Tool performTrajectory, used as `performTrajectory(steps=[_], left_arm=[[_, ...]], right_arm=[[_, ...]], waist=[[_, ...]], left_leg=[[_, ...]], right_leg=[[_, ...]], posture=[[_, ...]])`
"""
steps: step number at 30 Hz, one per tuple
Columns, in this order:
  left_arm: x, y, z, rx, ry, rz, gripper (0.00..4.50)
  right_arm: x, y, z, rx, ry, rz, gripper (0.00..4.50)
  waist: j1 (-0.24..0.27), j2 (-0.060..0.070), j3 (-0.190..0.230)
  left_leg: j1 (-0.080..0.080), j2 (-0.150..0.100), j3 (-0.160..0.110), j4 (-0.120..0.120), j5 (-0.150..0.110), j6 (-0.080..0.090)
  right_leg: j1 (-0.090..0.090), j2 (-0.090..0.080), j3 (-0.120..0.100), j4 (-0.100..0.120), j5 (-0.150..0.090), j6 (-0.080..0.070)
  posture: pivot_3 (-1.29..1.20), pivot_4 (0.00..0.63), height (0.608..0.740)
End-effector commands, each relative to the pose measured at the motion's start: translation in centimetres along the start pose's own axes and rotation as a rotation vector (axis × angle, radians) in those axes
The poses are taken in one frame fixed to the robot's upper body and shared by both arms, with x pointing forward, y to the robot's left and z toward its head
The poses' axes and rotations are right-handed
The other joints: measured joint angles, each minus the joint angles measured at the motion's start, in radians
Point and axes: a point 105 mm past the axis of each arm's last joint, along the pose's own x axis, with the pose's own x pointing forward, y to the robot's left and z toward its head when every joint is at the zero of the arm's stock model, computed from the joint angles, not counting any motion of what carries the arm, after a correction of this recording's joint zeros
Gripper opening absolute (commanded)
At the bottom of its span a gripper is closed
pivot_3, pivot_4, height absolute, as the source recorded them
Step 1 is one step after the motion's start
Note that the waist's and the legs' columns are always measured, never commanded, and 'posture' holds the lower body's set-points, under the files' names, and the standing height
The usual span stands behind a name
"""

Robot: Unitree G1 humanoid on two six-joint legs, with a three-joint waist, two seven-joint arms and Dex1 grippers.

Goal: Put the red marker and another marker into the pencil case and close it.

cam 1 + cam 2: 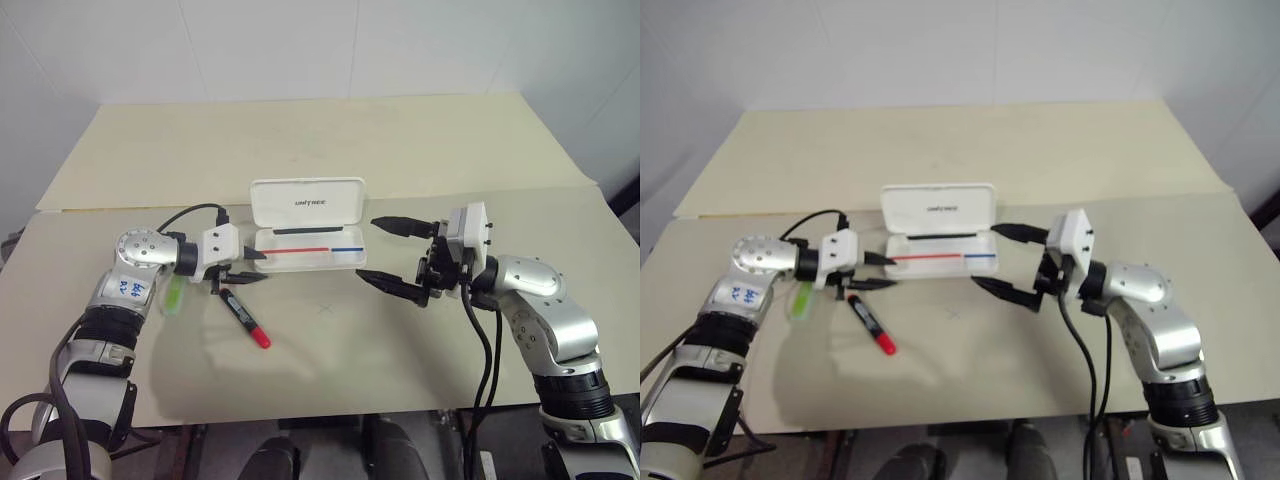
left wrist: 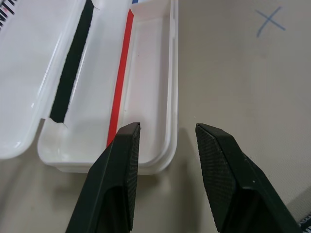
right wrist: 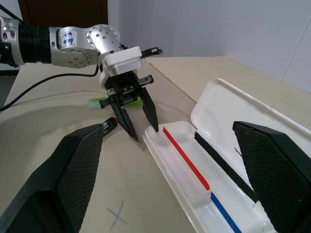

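Left eye view, both grippers (image 1: 252,267) (image 1: 392,257) open, empty, flanking pencil case (image 1: 308,258), lid up.

- a wide bench (image 1: 420,340) with a matte, pale beige top; a seam or edge (image 1: 480,195) runs across it from side to side, so the top reads as two flat beige sheets, the farther one set slightly behind the nearer.
- a small x mark (image 2: 268,20) drawn in thin blue pen on the nearer sheet, roughly at the middle of the bench.
- a plain white wall (image 1: 330,45) rising behind the far edge of the bench.
- a dark brown panel (image 3: 63,12) in the background, in the right wrist view, beside the white wall.
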Motion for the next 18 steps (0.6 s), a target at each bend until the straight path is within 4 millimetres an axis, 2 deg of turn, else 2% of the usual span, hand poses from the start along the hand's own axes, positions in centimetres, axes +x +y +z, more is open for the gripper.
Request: performTrajectory(steps=[1,13,15,18], left_arm=[[0.3,0.5,0.8,0.037,-0.008,0.009,1.86],[1.6,0.6,0.5,0.036,0.041,-0.030,1.86],[1.4,0.7,0.5,0.061,0.062,-0.037,1.33],[1.1,0.7,0.2,0.102,0.098,-0.049,0.29]], right_arm=[[-0.1,-0.2,1.5,-0.063,-0.033,-0.002,4.50],[0.0,-0.4,2.0,-0.081,-0.040,-0.007,4.50],[0.0,-0.5,2.0,-0.083,-0.040,-0.010,4.50],[0.0,-0.6,2.1,-0.086,-0.039,-0.013,4.50]], waist=[[0.000,0.000,0.000],[-0.002,0.000,0.000],[-0.002,0.000,0.000],[-0.002,0.000,0.000]], left_leg=[[0.000,0.000,0.000,0.000,0.000,0.000],[0.000,0.000,0.000,0.001,0.000,0.000],[0.000,0.000,0.000,0.001,0.000,0.000],[0.000,0.000,0.000,0.001,0.000,0.000]], right_leg=[[0.000,0.000,0.000,0.000,0.000,0.000],[0.000,0.000,0.000,0.000,0.000,0.000],[0.000,0.000,0.000,0.001,0.000,0.000],[0.000,0.000,0.000,0.001,0.000,0.000]], posture=[[0.00,0.150,0.740],[0.00,0.150,0.740],[0.00,0.150,0.740],[0.00,0.150,0.740]])
